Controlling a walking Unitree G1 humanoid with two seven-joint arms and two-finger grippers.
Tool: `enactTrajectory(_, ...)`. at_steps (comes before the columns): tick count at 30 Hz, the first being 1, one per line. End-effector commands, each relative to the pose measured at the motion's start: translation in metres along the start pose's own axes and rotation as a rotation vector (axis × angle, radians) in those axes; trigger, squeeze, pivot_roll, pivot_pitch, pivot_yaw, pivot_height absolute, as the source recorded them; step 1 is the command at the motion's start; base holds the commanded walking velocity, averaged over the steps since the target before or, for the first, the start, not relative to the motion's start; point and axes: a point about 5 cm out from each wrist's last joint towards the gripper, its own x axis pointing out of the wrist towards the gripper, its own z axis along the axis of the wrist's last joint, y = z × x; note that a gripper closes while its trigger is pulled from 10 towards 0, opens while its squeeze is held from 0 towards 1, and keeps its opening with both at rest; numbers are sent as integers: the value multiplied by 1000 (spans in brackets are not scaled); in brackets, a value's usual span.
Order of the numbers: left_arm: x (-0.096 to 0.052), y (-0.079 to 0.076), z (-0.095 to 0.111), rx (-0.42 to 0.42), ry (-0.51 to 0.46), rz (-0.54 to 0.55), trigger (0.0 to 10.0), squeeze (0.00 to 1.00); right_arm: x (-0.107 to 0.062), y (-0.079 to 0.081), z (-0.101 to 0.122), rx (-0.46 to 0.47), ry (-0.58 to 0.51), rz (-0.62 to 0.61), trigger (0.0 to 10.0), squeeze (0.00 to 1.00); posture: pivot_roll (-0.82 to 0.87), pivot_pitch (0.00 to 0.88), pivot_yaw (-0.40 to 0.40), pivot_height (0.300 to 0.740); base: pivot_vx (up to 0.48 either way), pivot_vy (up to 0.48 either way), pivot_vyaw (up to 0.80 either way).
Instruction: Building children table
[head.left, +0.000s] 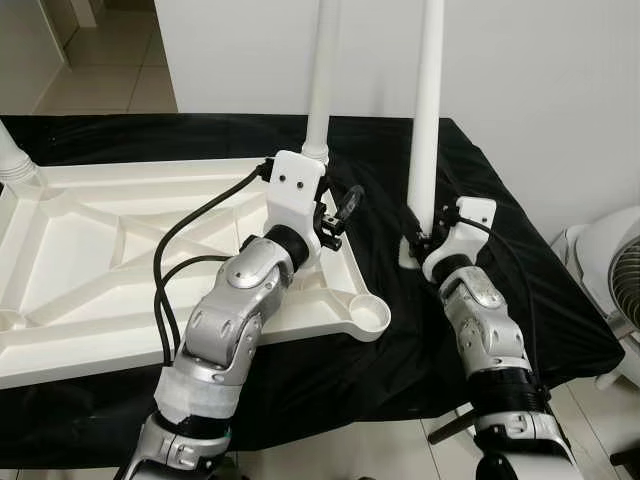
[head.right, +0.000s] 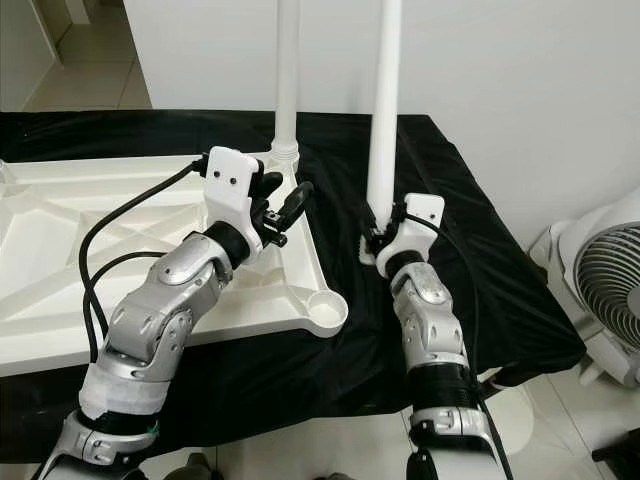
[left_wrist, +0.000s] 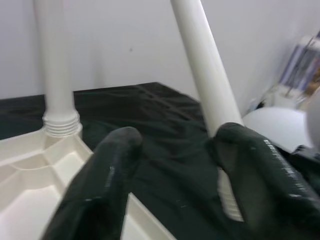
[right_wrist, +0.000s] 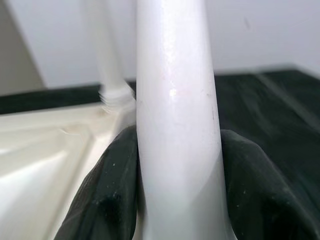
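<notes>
A white tabletop (head.left: 90, 300) lies upside down on a black-covered table. One white leg (head.left: 322, 80) stands upright, fitted in the tabletop's far right corner. The round socket (head.left: 372, 316) at the near right corner holds nothing. My right gripper (head.left: 425, 235) is shut on a second white leg (head.left: 428, 110). It holds the leg upright, low end down on the black cloth just right of the tabletop. In the right wrist view that leg (right_wrist: 175, 100) sits between both fingers (right_wrist: 105, 195). My left gripper (head.left: 340, 212) hovers open over the tabletop's right edge, between the two legs.
Another leg stub (head.left: 15, 160) rises at the tabletop's far left corner. A white fan (head.left: 612, 275) stands on the floor to the right of the table. A white wall runs close behind the table; black cloth (head.left: 520, 300) lies bare around the right arm.
</notes>
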Motion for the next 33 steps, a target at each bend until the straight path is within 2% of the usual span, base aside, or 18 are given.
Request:
enactTrajectory(1, -2, -15, 2, -26, -3, -256, 10000, 1000, -2, 3, 5, -30, -52, 25, 10000, 0, 96, 1, -35, 740, 0, 0, 0)
enactTrajectory(5, -3, -15, 4, -35, 0, -282, 10000, 1000, -2, 5, 7, -39, -75, 39, 10000, 0, 96, 0, -34, 740, 0, 0, 0)
enactTrajectory(8, -3, -14, 8, -82, 8, -339, 10000, 1000, -2, 12, 13, -70, -131, 98, 10000, 0, 80, 0, -11, 740, 0, 0, 0)
enactTrajectory(13, -2, -15, 12, -99, 29, -392, 10000, 1000, -4, 12, 15, -109, -158, 139, 10000, 0, 87, 0, -5, 740, 0, 0, 0)
enactTrajectory(14, -2, -15, 12, -104, 42, -394, 10000, 0, -5, 12, 15, -111, -163, 151, 10000, 0, 91, 0, -5, 740, 0, 0, 0)
enactTrajectory(19, -2, -13, 12, -158, 80, -398, 10000, 0, -7, 15, 13, -121, -171, 188, 10000, 0, 94, 0, -10, 740, 0, 0, 0)
enactTrajectory(22, -1, -11, 16, -220, 101, -400, 10000, 0, -11, 23, 9, -147, -166, 273, 10000, 0, 98, 0, -16, 740, 0, 0, 0)
enactTrajectory(29, 4, -6, 17, -272, 161, -374, 10000, 0, -19, 36, 2, -201, -146, 396, 10000, 0, 95, 0, -27, 740, 0, 0, 0)
enactTrajectory(33, 6, -4, 17, -288, 176, -363, 10000, 0, -21, 39, 0, -202, -143, 417, 10000, 0, 94, 0, -28, 740, 0, 0, 0)
